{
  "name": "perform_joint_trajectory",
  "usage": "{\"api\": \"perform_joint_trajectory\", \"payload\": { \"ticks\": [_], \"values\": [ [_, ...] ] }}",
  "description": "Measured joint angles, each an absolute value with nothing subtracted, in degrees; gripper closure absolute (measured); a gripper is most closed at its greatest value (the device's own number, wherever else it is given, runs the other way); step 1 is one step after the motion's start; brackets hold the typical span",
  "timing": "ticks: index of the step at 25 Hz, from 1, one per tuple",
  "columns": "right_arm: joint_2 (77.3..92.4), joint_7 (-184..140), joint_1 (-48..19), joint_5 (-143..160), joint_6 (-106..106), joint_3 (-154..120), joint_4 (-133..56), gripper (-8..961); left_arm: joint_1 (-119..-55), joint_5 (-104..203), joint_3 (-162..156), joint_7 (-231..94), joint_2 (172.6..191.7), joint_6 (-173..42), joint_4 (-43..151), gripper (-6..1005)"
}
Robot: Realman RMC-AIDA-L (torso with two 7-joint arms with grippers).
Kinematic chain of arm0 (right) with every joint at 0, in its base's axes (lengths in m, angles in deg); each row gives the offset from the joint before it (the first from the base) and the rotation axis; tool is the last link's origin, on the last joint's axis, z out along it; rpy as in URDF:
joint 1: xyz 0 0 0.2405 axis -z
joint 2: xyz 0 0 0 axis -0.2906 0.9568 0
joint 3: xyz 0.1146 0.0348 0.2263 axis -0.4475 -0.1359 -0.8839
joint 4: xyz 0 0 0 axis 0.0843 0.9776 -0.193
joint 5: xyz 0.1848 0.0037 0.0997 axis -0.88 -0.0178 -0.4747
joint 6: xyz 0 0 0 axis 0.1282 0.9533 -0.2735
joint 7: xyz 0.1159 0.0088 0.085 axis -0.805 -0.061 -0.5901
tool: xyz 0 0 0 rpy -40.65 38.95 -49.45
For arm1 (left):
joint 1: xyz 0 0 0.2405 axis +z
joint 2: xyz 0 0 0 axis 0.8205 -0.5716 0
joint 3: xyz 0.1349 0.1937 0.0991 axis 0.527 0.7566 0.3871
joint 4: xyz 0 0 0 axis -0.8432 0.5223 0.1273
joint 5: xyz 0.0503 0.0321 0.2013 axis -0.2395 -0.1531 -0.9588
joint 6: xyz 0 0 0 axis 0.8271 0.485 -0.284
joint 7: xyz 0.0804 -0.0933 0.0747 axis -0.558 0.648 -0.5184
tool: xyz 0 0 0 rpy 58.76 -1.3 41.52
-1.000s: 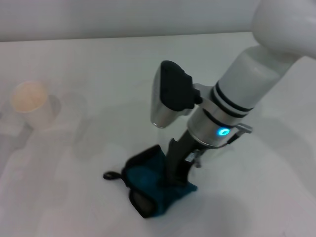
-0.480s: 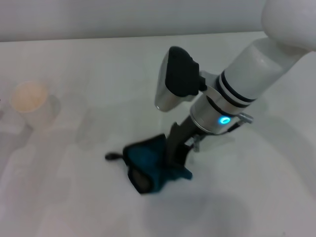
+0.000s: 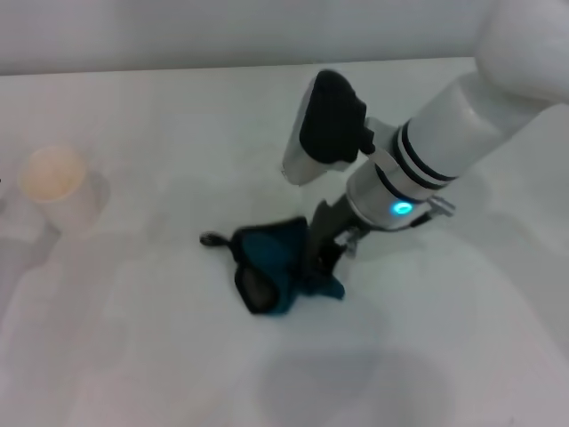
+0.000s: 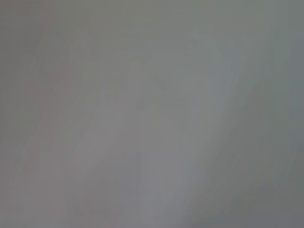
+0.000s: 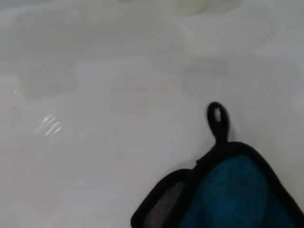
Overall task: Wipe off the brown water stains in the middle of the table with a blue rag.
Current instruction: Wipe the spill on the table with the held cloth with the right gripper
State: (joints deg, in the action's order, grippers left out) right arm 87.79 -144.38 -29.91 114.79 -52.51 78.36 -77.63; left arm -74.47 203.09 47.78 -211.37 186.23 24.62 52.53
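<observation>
The blue rag [image 3: 274, 265] lies crumpled on the white table [image 3: 178, 124] near its middle, its black loop [image 3: 212, 238] pointing to the left. My right gripper [image 3: 322, 256] reaches down from the right and is shut on the rag's right part, pressing it to the table. The right wrist view shows the rag [image 5: 232, 190] and its loop [image 5: 217, 119] close up on the table [image 5: 95, 142]. I cannot make out any tan stain in these views. The left gripper is out of view; the left wrist view shows only blank grey.
A white paper cup [image 3: 55, 185] with a tan inside stands at the far left of the table. The table's far edge runs along the top of the head view.
My right gripper has dragged the rag across the table, away from the robot and slightly to the right. The cup has not moved.
</observation>
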Motion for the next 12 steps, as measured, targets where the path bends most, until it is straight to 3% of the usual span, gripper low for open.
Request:
{"api": "perform_joint_trajectory", "payload": {
  "ticks": [6, 12],
  "values": [
    [88.2, -139.7, -30.8, 113.9, -65.1, 78.8, -79.0, 867, -74.8, 203.2, 47.8, -211.4, 186.23, 24.4, 52.5, 106],
    [88.3, -139.6, -30.8, 108.1, -60.5, 82.6, -79.6, 866, -75.1, 203.3, 47.8, -211.4, 186.32, 24.2, 52.5, 106]
  ]
}}
